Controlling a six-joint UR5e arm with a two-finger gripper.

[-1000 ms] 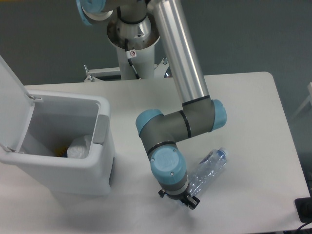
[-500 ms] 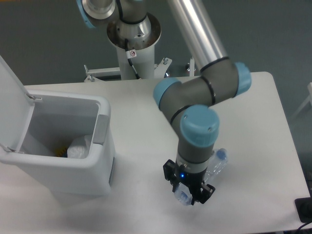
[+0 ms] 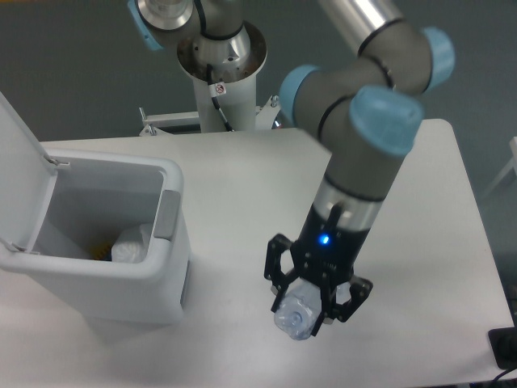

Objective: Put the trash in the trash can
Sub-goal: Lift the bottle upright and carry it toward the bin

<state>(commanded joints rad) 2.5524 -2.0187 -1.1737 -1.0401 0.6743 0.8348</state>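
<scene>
My gripper [image 3: 311, 303] is shut on the crushed clear plastic bottle [image 3: 297, 318] and holds it lifted above the table's front, right of the trash can. Only the bottle's lower end shows below the fingers; its blue cap is hidden by the wrist. The trash can [image 3: 97, 242] is a white rectangular bin at the left with its flip lid [image 3: 18, 174] standing open and a grey panel [image 3: 166, 215] on its right side. The crumpled white wrapper [image 3: 133, 242] lies inside the bin.
The white table [image 3: 242, 178] carries the bin at the left. The robot's base column [image 3: 220, 73] stands behind the table's far edge. A dark object [image 3: 505, 347] sits at the table's right front corner.
The gripper closed on the bottle and lifted it off the table. The wrist rose and the arm swung up and to the right.
</scene>
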